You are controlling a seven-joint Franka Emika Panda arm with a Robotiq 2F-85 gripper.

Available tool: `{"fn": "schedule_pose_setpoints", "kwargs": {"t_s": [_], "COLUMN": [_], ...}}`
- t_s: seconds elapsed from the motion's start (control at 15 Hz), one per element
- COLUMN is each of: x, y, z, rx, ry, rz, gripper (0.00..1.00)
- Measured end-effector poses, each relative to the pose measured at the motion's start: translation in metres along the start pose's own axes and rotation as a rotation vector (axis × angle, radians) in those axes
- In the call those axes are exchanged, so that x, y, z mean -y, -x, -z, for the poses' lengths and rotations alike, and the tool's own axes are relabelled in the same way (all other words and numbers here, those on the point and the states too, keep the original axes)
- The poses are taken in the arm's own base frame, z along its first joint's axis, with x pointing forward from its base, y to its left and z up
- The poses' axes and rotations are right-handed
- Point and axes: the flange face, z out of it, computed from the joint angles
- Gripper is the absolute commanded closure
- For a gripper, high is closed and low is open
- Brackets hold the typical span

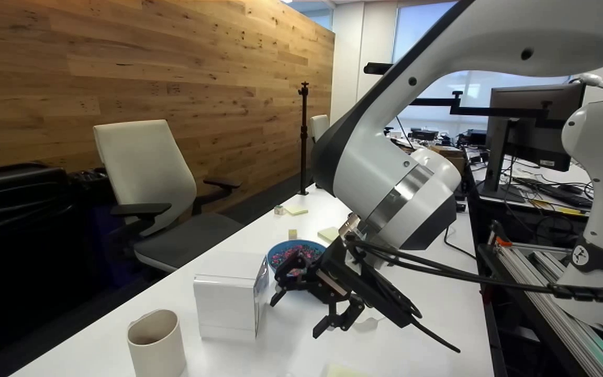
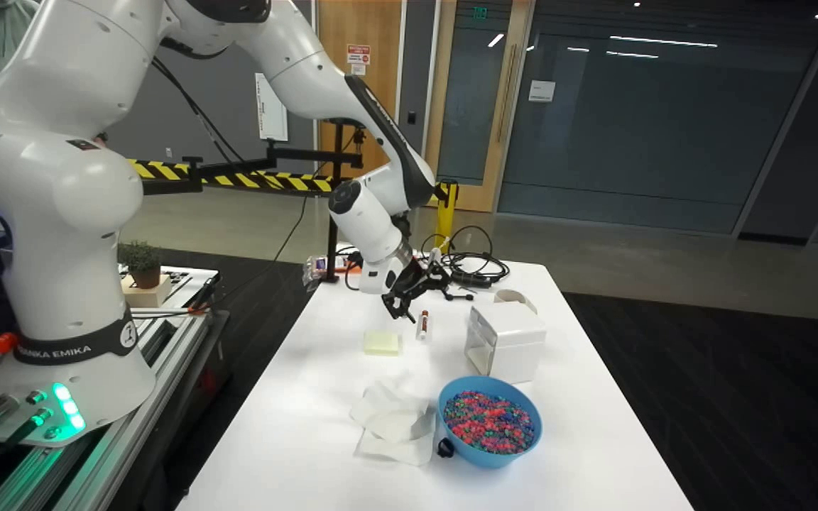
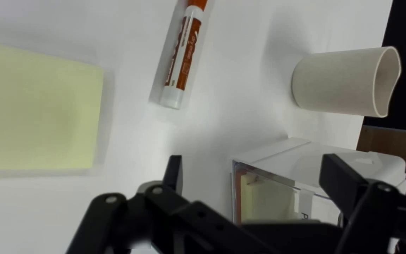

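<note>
My gripper [image 1: 299,317] is open above the white table, with nothing between its fingers. It also shows in an exterior view [image 2: 442,309] and in the wrist view [image 3: 256,169]. A white box with a clear front [image 3: 287,155] stands beside it; a yellow pad shows through the front. The box is in both exterior views [image 1: 225,303] [image 2: 522,341]. A white marker with a brown-red label and cap [image 3: 185,53] lies on the table, also in an exterior view [image 2: 423,325]. A pale yellow pad [image 3: 37,109] [image 2: 382,343] lies near it. A beige cup [image 3: 337,83] [image 1: 157,345] stands upright.
A blue bowl [image 2: 480,454] [image 1: 275,251] holds many small coloured beads. Crumpled white paper [image 2: 388,426] and a small black piece [image 2: 445,448] lie beside it. Coiled black cables [image 2: 476,273] lie at one table end. A black stand [image 1: 304,141] and a chair [image 1: 147,167] are near the table.
</note>
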Motion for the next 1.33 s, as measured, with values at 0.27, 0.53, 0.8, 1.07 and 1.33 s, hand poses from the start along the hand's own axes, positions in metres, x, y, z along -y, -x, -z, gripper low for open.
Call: {"fn": "schedule_pose_setpoints", "kwargs": {"t_s": [0.27, 0.53, 0.8, 1.07, 1.33], "x": [0.003, 0.012, 0.009, 0.002, 0.001], "y": [-0.011, -0.032, -0.049, -0.058, -0.061], "z": [0.008, 0.015, 0.020, 0.023, 0.023], "rx": [-0.043, -0.089, -0.121, -0.138, -0.142], "ry": [-0.002, -0.017, -0.012, 0.000, 0.002], "rz": [0.033, 0.015, 0.001, -0.007, -0.011], "gripper": [0.00, 0.00, 0.00, 0.00, 0.00]}}
